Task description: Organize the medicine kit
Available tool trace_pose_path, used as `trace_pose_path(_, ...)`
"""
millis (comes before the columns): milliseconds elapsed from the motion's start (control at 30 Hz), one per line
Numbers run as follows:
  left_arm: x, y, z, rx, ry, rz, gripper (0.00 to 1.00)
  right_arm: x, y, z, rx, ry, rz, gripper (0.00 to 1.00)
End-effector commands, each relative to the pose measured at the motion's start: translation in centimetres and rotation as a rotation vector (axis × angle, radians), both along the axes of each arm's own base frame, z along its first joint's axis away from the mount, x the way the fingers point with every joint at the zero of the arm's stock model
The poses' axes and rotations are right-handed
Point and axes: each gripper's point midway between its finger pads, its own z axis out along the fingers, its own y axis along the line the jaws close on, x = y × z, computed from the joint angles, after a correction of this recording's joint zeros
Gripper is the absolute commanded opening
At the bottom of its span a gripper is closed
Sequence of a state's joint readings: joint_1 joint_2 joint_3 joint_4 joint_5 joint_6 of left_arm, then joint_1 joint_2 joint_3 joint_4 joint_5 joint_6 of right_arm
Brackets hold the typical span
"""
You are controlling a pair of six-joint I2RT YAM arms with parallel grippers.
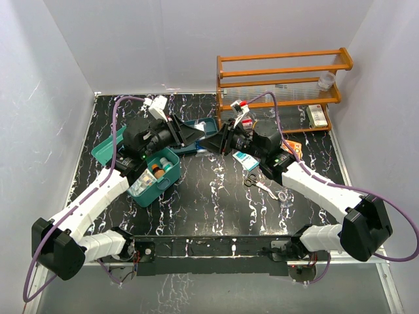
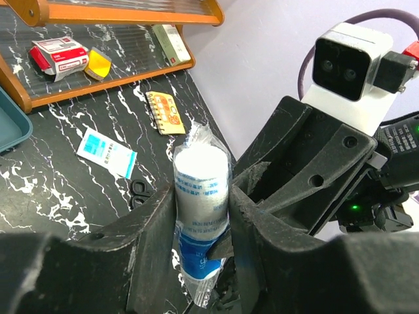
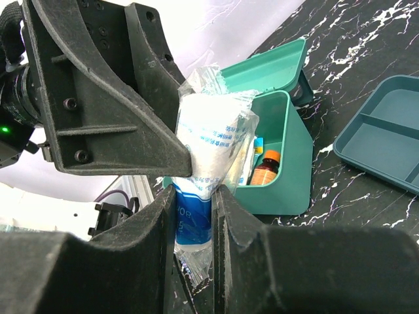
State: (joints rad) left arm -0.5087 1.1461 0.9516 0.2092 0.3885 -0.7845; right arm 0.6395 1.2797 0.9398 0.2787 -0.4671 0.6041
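jaws on our left gripper (image 2: 201, 196) and right gripper (image 3: 195, 196) both clamp the wrapped roll (image 3: 209, 131), held right of the open kit (image 3: 288, 170).

Smooth plastic medicine kit (image 3: 288, 163), wooden rack (image 2: 131, 13), film-wrapped bandage roll (image 2: 201, 176).
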Motion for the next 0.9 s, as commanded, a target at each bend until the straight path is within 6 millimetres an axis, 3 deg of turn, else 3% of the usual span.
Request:
trace_pose_path(0,-1.0,-0.4,2.1,-0.007,-0.099,-0.066,0.33,0.1,0.4,3.2,0.064,-0.104,0.009,0.17)
trace_pose_path(100,-1.1,-0.2,2.4,0.014,-0.152,-0.067,0.22,0.2,0.3,3.0,0.059,-0.095,0.005,0.22)
trace_pose_path(167,-1.1,0.1,2.6,0.029,-0.191,-0.061,0.12,0.3,0.2,2.6,0.047,-0.078,-0.009,0.33)
trace_pose_path(233,-0.9,0.5,2.5,0.069,-0.240,-0.050,0.09,0.4,-0.2,2.1,0.035,-0.066,-0.029,0.43)
trace_pose_path(367,-0.1,1.8,0.8,0.277,-0.311,-0.035,0.08,0.1,-1.1,1.3,0.003,-0.077,-0.056,0.53)
trace_pose_path(667,1.9,7.3,-3.4,0.861,-0.458,-0.058,0.07,-0.1,-2.9,-0.8,-0.071,-0.045,-0.133,0.54)
trace_pose_path(867,2.2,11.9,-5.7,1.131,-0.373,-0.010,0.07,-0.1,-3.4,-1.5,-0.084,-0.031,-0.157,0.54)
